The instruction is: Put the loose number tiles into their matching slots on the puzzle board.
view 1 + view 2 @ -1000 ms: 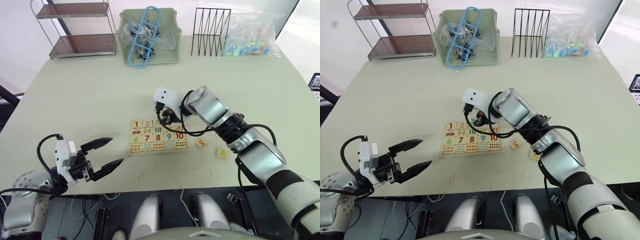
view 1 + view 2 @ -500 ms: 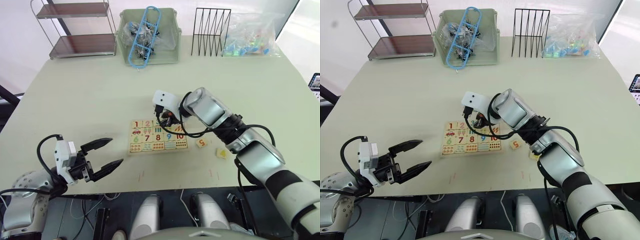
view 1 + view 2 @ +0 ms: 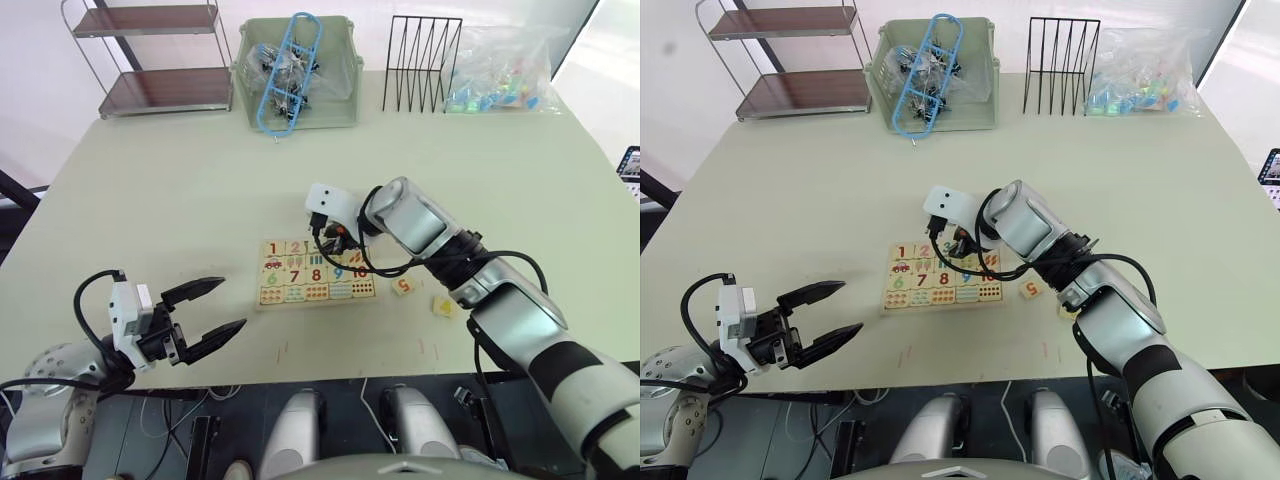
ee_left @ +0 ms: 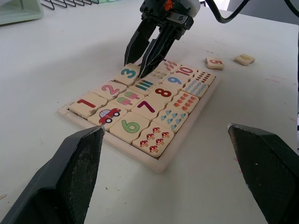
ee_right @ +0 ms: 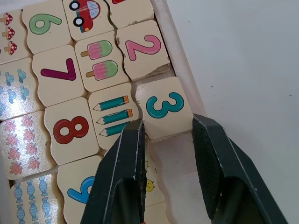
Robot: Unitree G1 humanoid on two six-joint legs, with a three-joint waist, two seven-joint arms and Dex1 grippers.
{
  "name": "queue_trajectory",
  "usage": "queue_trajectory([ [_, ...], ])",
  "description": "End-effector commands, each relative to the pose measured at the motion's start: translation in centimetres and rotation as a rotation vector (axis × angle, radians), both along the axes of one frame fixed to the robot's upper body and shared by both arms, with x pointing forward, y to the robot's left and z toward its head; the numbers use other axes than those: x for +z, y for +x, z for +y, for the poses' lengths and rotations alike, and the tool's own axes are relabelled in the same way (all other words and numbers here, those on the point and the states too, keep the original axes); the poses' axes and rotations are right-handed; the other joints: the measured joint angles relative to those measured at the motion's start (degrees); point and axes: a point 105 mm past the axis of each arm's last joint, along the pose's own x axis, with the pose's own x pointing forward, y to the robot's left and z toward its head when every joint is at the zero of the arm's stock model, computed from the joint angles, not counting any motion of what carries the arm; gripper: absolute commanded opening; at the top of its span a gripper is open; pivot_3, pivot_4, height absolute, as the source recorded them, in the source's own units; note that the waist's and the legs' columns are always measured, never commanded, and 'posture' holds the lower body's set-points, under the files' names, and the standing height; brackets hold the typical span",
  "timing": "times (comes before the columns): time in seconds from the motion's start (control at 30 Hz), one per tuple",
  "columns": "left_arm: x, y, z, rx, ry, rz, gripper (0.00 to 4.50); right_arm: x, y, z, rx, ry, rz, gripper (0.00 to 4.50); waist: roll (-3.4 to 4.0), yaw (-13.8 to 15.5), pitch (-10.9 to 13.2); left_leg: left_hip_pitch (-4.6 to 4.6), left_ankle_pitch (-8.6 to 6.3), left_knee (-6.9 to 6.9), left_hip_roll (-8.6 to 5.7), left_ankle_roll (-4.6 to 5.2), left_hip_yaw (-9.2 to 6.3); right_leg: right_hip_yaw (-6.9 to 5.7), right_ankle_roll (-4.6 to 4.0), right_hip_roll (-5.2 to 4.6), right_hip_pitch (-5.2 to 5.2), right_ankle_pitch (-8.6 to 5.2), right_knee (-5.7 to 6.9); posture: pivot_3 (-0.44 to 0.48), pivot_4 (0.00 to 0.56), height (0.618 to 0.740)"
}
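right gripper, jaws slightly apart around tile 3; tilted tile may jam in slot. left gripper wide open.

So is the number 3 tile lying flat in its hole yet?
Not quite. The 3 tile sits tilted, overlapping the board's rim, unlike the 2 tile beside it. The right gripper straddles it, mostly closed.

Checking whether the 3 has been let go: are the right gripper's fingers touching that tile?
Cannot tell. In the right wrist view, the right gripper straddles the 3 tile, its fingers at the tile's edges; no plain gap or contact.
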Motion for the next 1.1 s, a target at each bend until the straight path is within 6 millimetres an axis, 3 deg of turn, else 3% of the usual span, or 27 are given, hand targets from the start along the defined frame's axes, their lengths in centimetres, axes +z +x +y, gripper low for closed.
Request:
queue_trajectory([
  [0.03, 0.98, -0.04, 0.10, -0.002, 0.004, -0.046, 4.50, 0.31, -0.30, 0.62, 0.033, 0.013, -0.016, 0.88, 0.00, 0.00, 0.00, 0.00, 0.00, 0.00, 0.00, 0.00, 0.00, 0.00, 0.00, 0.00, 0.00, 0.00, 0.00, 0.000, 0.150, 0.739],
  [0.6, 0.99, -0.02, 0.08, 0.004, 0.007, -0.040, 4.50, 0.07, -0.83, 0.93, 0.074, 0.014, -0.017, 0.88, 0.00, -0.02, 0.00, 0.01, 0.00, 0.00, 0.00, -0.01, 0.00, 0.00, 0.00, 0.01, 0.00, 0.00, 0.00, 0.000, 0.150, 0.739],
  [0.73, 1.03, 0.03, 0.04, 0.005, 0.007, -0.041, 4.50, 0.09, -0.90, 0.82, 0.083, 0.011, -0.019, 2.68, 0.00, -0.02, 0.00, 0.01, 0.00, -0.01, 0.00, -0.01, 0.00, 0.00, 0.00, 0.00, 0.00, 0.00, 0.00, 0.000, 0.150, 0.739],
  [0.8, 1.04, 0.05, 0.00, 0.005, 0.007, -0.041, 4.50, 0.17, -0.87, 0.78, 0.082, 0.013, -0.017, 3.79, 0.00, -0.02, 0.00, 0.01, 0.00, -0.01, 0.00, -0.01, 0.00, 0.00, 0.00, 0.00, 0.00, 0.00, 0.01, 0.000, 0.150, 0.739],
  [1.1, 1.14, 0.18, -0.21, -0.001, 0.005, -0.042, 4.50, 0.91, -0.79, 0.57, 0.091, 0.038, -0.013, 3.79, 0.00, 0.00, 0.00, 0.01, 0.01, -0.01, 0.00, -0.01, 0.00, 0.00, 0.00, 0.01, 0.00, 0.00, 0.00, 0.000, 0.150, 0.739],
])
